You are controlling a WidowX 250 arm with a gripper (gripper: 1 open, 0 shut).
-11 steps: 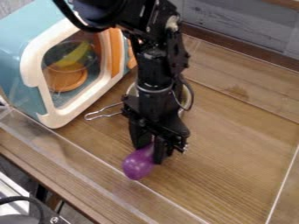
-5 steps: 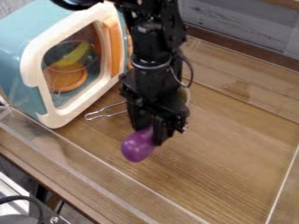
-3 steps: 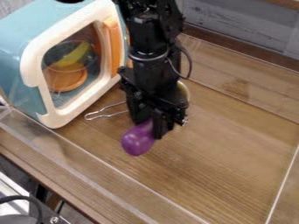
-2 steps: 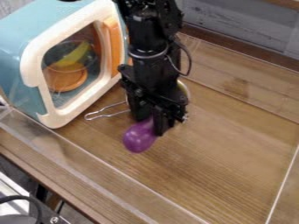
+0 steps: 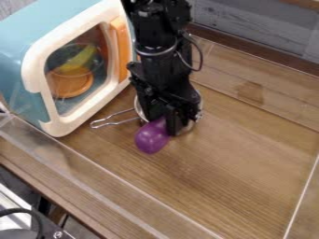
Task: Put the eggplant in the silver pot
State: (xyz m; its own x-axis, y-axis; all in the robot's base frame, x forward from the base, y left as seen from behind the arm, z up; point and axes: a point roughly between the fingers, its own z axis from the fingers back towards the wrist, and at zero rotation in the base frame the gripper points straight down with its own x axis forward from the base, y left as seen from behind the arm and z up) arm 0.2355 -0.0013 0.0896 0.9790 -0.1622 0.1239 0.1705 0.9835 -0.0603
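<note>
your end effector point(image 5: 162, 124) points straight down and its jaws are closed partway on the top of the eggplant point(image 5: 152, 139), so you are holding it by its upper end while the rounded purple body hangs below the fingers. that top-down pinch makes sense: it keeps the fat end free and lets the piece drop cleanly when you let go over a container.

taking the toy microwave point(image 5: 60, 63) as your landmark, the eggplant sits just in front of its closed door, toward the camera and slightly right of the door's lower corner. whether it is lifted clear of the counter point(image 5: 249, 149) or brushing it you cannot tell from this angle; it looks low, close to the wood.

the silver pot's thin wire handle sticks out right at the foot of the microwave door, just left of the eggplant. keep the load away from it as you travel, since a low carry could snag it.

the silver pot is partly visible behind the gripper. inside the microwave you can see something orange and yellow point(image 5: 73, 67) behind the window, but nothing there reads as a pot. so you have the grasp done and the transport ahead. raise the eggplant higher first, in my judgement.
</note>
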